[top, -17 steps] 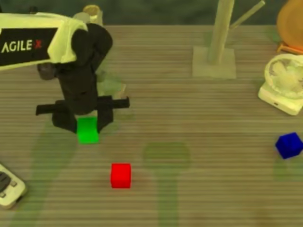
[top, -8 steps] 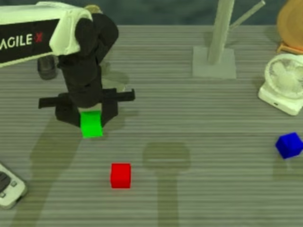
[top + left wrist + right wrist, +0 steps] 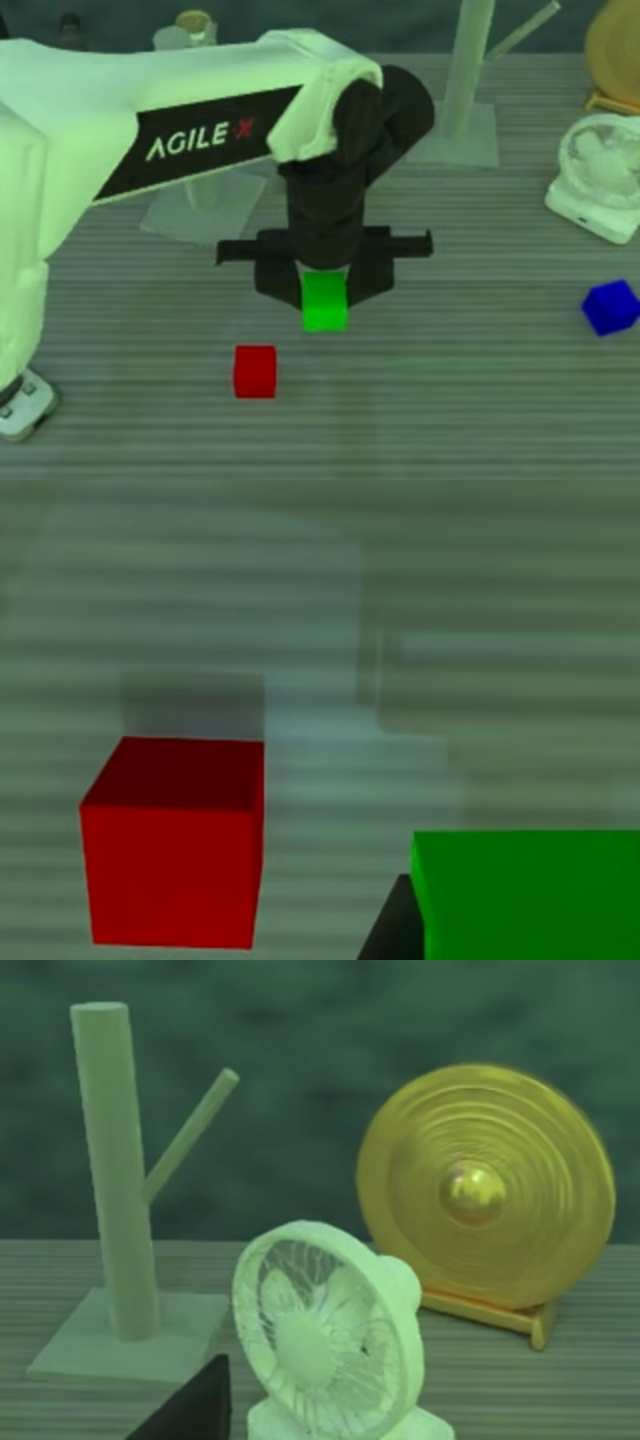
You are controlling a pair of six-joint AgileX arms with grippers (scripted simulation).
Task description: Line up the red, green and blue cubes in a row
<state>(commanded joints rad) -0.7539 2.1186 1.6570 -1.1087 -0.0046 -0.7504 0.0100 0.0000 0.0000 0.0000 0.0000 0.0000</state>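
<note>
- One relation matters: green cube (image 3: 325, 302), pinched in L gripper (image 3: 325, 300), hangs just up-right of red cube (image 3: 255, 371).
- Blue cube (image 3: 610, 307) far right; R arm's out of top view, jaws can't tell.

I am working in a rendered simulation set up as a test bench, not a lived-in room. The wooden plank desk (image 3: 480, 400) carries unrelated props: a small white desk fan (image 3: 325, 1335), a round golden gong-like disc on a stand (image 3: 487, 1200), a pale wooden post with a slanted peg on a square base (image 3: 115, 1210). Behind the desk is only a flat dark mottled backdrop (image 3: 320, 1060). A white AgileX-marked arm (image 3: 190, 130) reaches across.
</note>
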